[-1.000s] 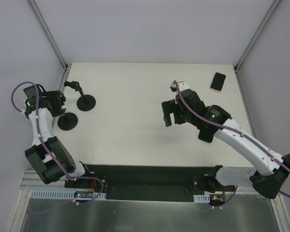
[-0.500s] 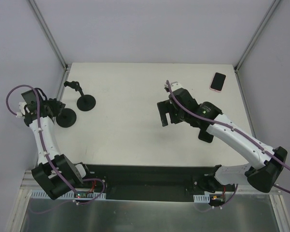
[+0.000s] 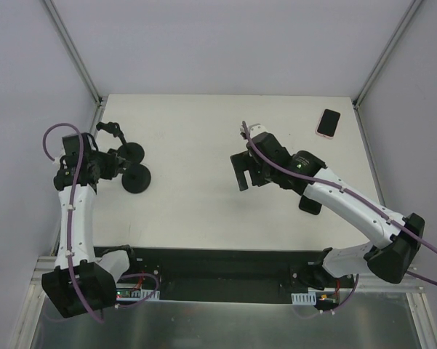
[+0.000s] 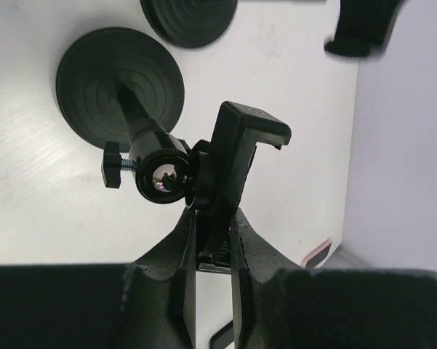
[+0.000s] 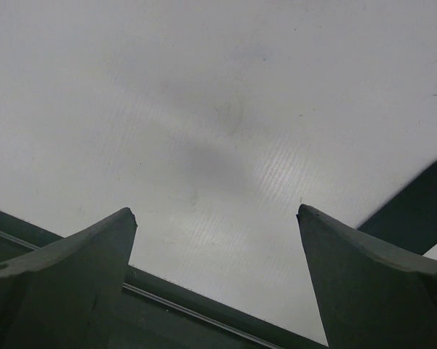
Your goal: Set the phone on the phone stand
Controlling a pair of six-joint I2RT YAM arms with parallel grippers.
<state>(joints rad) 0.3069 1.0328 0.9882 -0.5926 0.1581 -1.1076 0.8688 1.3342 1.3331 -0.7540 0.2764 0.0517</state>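
Our left claw (image 4: 212,227) is clamped tight on the lower edge of the cradle (image 4: 236,160) of the phone stand (image 4: 160,178), low centre in the wrist view. Its round base (image 4: 120,80) sits at upper left. We should keep that pinch firm and the base flat, with the cradle mouth unobstructed. Our right claw (image 5: 216,211) hangs wide open and empty over the table (image 5: 218,109). The phone (image 3: 329,122) lies well apart, upper right of the overhead view.
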